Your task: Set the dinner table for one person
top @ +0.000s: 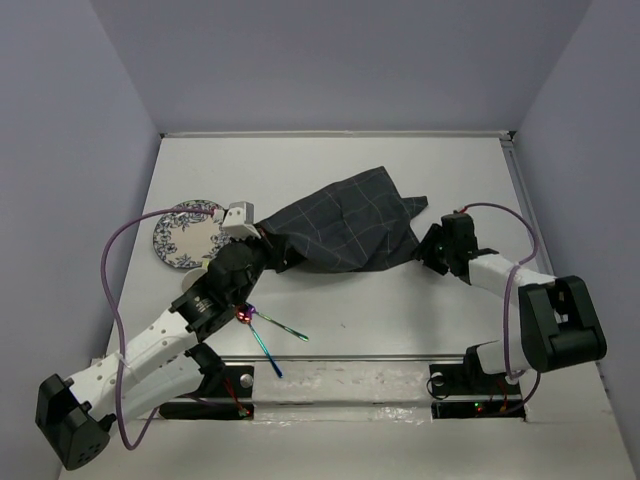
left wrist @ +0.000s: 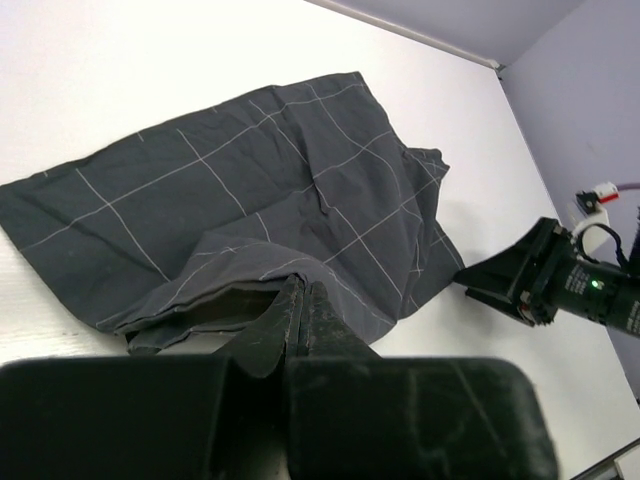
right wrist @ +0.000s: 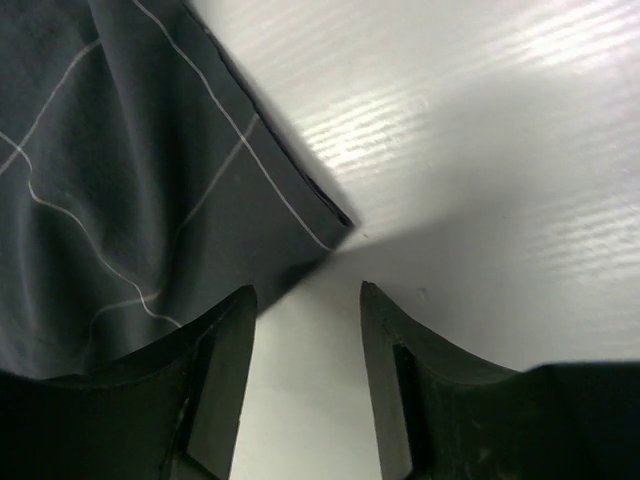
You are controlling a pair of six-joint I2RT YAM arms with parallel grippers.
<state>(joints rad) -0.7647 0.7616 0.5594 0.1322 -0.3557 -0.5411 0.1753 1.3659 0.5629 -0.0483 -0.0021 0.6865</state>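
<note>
The checked cloth [top: 345, 232] lies crumpled on the dinner table [top: 400, 315], nearer its far edge. The left gripper [left wrist: 303, 300] pinches the cloth's edge. The right gripper [right wrist: 305, 295], spread, stands at the cloth's right corner. Spreading the cloth seems in hand; next, the right must grip that corner.

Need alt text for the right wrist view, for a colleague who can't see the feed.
The right gripper hangs open just short of a corner of the dark grey checked cloth, which lies on the white dinner table. Only bare table shows between its fingers.
</note>
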